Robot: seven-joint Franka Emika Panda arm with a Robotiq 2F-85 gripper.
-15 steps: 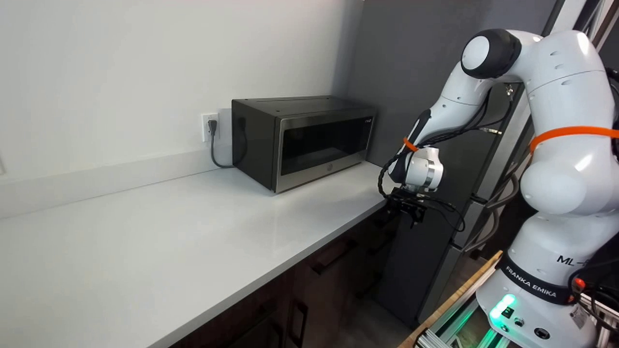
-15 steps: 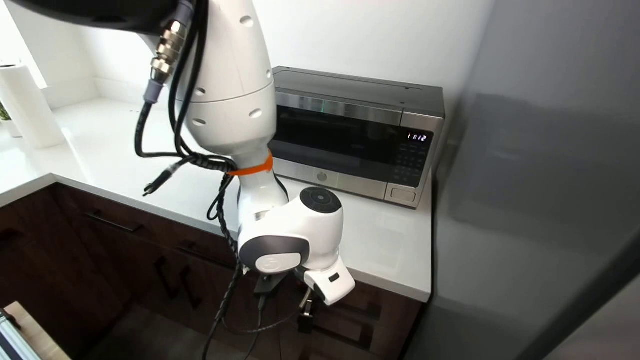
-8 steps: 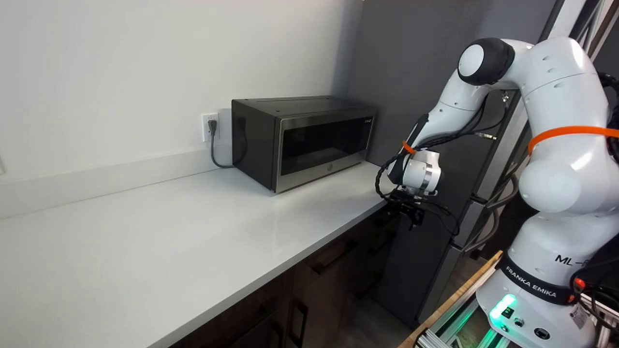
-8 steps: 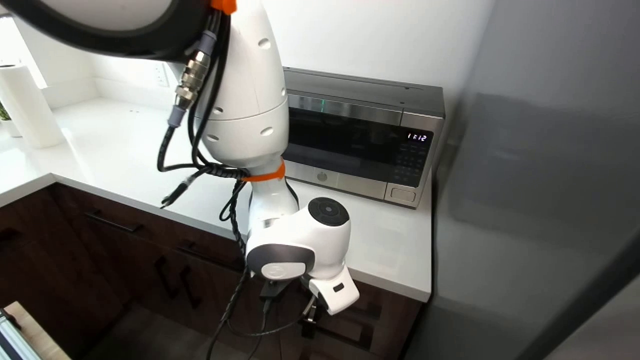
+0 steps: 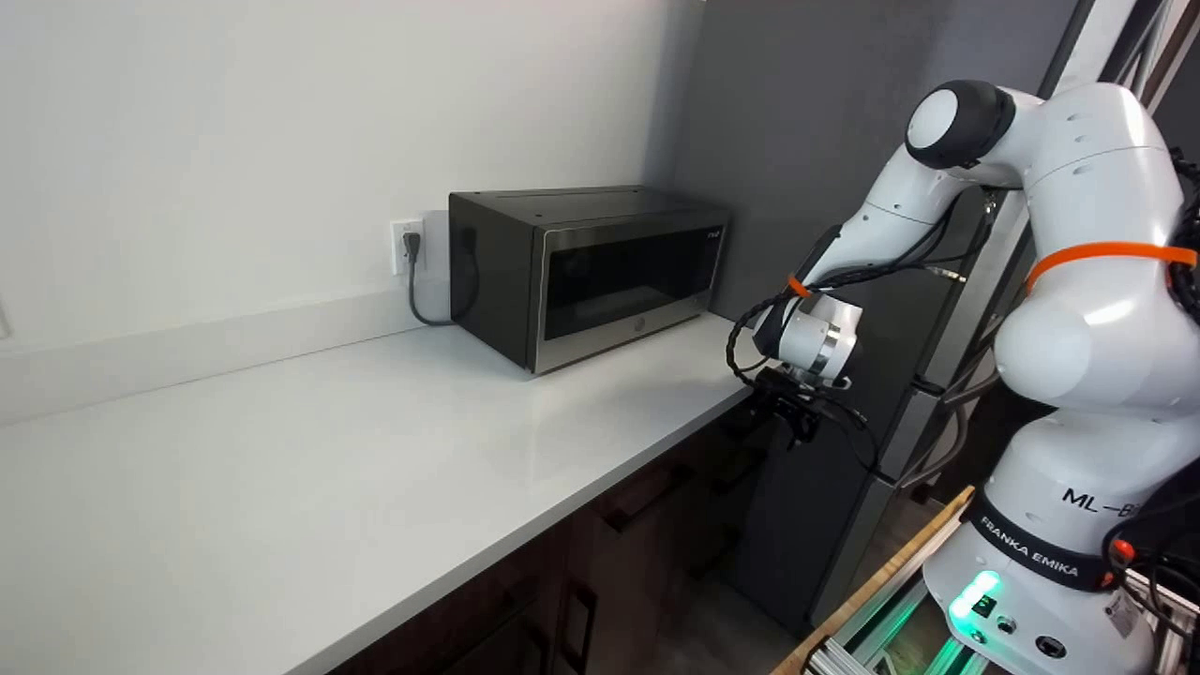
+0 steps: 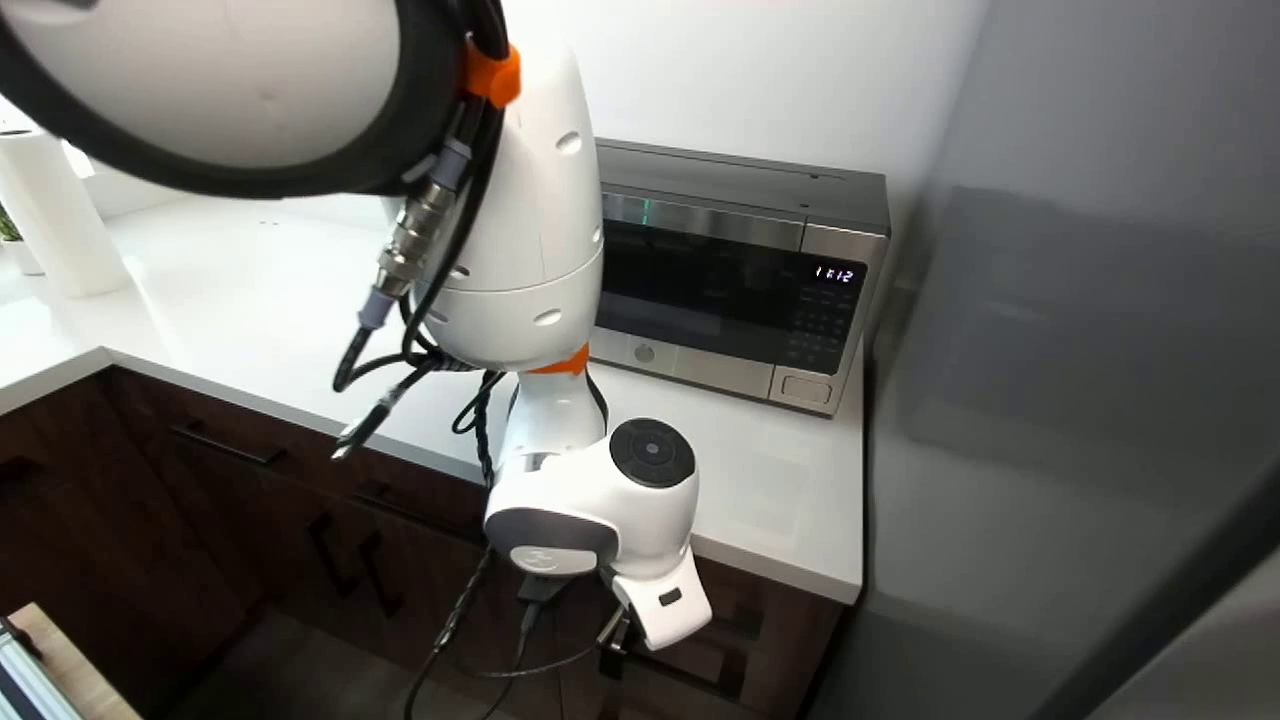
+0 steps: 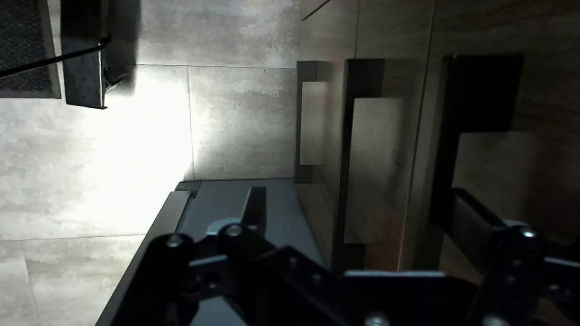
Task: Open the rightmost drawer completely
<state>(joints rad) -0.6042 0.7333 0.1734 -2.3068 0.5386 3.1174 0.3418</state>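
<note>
The rightmost drawer's dark brown front (image 7: 494, 167) shows at the right of the wrist view, with a black bar handle (image 7: 482, 93). It is at the top of a stack, under the counter's right end in an exterior view (image 6: 795, 620). It looks shut; its pale inner box is out of view. My gripper (image 7: 358, 192) is open and points down in front of the stack. Its right finger (image 7: 476, 222) overlaps the top handle; I cannot tell whether it touches. Its left finger stands apart, away from the fronts. In an exterior view the gripper (image 5: 786, 427) hangs past the counter edge.
Two lower drawers with bar handles (image 7: 358, 167) lie below. A white counter (image 5: 375, 469) with a microwave (image 5: 628, 272) is above. A grey refrigerator (image 6: 1000, 450) stands close beside the drawer's right side. Loose cables (image 6: 520, 620) hang from the wrist.
The arm has sunk lower, and its hand has moved slightly down and tilted. The drawer fronts and handles have not visibly moved.
</note>
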